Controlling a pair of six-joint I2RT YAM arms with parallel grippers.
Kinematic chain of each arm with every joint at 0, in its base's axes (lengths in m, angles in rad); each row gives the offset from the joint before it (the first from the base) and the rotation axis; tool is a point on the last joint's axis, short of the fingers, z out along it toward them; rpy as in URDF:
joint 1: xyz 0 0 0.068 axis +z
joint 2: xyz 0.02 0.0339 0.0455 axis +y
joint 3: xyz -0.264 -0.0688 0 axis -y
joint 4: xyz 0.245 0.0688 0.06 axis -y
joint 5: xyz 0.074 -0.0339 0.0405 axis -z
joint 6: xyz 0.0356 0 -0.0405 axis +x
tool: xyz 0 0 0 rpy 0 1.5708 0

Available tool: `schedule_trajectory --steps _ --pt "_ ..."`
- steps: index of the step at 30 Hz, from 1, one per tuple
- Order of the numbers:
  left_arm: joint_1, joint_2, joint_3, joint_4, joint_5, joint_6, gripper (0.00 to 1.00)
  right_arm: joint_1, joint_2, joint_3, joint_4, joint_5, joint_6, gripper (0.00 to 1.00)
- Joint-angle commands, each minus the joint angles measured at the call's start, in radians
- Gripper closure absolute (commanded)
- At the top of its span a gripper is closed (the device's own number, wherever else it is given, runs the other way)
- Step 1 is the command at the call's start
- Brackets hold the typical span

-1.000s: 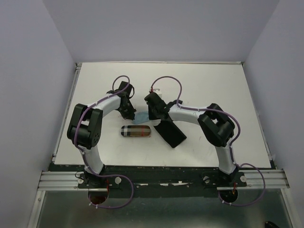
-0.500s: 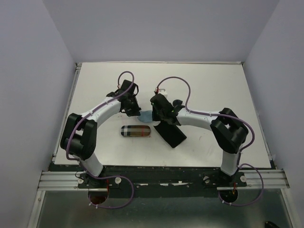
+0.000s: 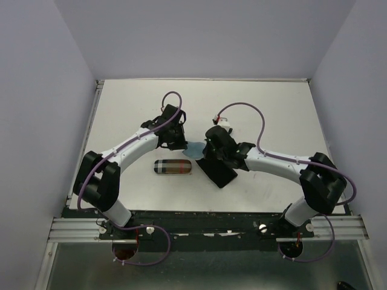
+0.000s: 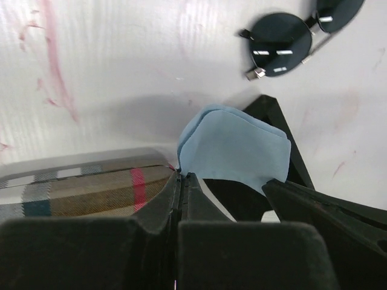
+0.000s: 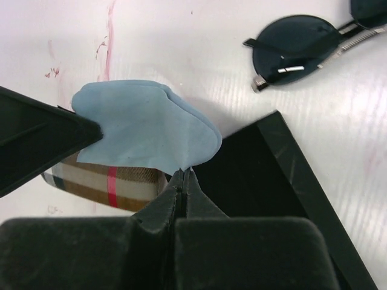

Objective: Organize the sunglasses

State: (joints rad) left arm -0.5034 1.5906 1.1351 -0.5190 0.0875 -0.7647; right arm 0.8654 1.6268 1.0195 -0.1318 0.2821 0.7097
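Observation:
One pair of sunglasses, black-framed with dark round lenses, lies on the white table beyond both grippers; it also shows in the right wrist view as sunglasses. In the top view the arms hide it. A light blue cloth hangs between the two grippers. My left gripper is shut on the cloth's left corner. My right gripper is shut on the cloth's right corner. The two grippers sit close together at mid-table.
A plaid tan-and-black case lies closed just under and to the near left of the cloth. A black case lies at an angle to its right, under the right gripper. Faint red marks stain the table. Walls enclose the table on three sides.
Both grippers and the blue cloth between them have shifted to the right, over the black case's upper end. The right arm has stretched out lower and further right.

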Motion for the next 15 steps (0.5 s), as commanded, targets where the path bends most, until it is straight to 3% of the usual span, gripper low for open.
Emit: schedule_trajectory --steps 1,15 --pt "-0.075 -0.026 0.04 -0.013 0.003 0.041 1.0 0.017 -0.12 -0.103 -0.066 0.066 0.121 0.99" --pt "-0.213 0.089 0.113 -0.079 -0.049 0.065 1.0 0.058 -0.278 -0.314 -0.074 0.101 0.278 0.99"
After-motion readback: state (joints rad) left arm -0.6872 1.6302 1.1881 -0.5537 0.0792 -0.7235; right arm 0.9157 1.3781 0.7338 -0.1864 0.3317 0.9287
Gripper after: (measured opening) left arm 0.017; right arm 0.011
